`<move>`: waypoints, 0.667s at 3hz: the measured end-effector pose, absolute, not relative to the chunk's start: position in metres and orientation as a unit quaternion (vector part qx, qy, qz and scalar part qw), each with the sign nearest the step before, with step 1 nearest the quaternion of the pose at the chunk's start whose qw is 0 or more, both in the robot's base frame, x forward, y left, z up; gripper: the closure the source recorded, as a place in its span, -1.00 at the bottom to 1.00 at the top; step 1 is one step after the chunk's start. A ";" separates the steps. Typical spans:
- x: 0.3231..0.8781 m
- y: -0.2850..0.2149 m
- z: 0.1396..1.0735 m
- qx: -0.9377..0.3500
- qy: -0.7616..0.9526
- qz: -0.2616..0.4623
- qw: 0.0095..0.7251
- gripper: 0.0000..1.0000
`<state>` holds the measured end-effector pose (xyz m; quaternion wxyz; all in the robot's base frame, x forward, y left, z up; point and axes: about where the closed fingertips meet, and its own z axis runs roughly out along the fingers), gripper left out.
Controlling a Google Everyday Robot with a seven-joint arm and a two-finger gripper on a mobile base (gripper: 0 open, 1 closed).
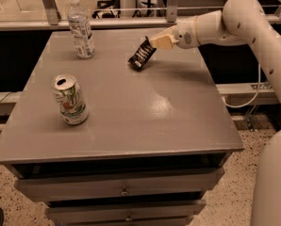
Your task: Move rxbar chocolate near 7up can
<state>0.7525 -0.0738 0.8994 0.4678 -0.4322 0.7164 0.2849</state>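
The gripper (153, 42) hangs over the far middle of the grey table (178, 126), its fingers clamped on the upper end of the rxbar chocolate (141, 56), which tilts steeply with its lower end down by the tabletop. The 7up can (70, 100) stands upright well apart at the near left, and a water bottle (81, 27) stands at the far left

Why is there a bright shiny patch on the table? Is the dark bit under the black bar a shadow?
Camera view: the pale patch on the table is glare, probably light from above bouncing off its smooth top; camera view: yes, a soft shadow lies beneath the rxbar chocolate, which the gripper holds tilted over the table's far side.
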 end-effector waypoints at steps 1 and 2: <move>0.711 -0.056 0.914 -0.454 0.697 0.326 0.449 1.00; 0.648 -0.014 0.916 -0.482 0.667 0.399 0.404 1.00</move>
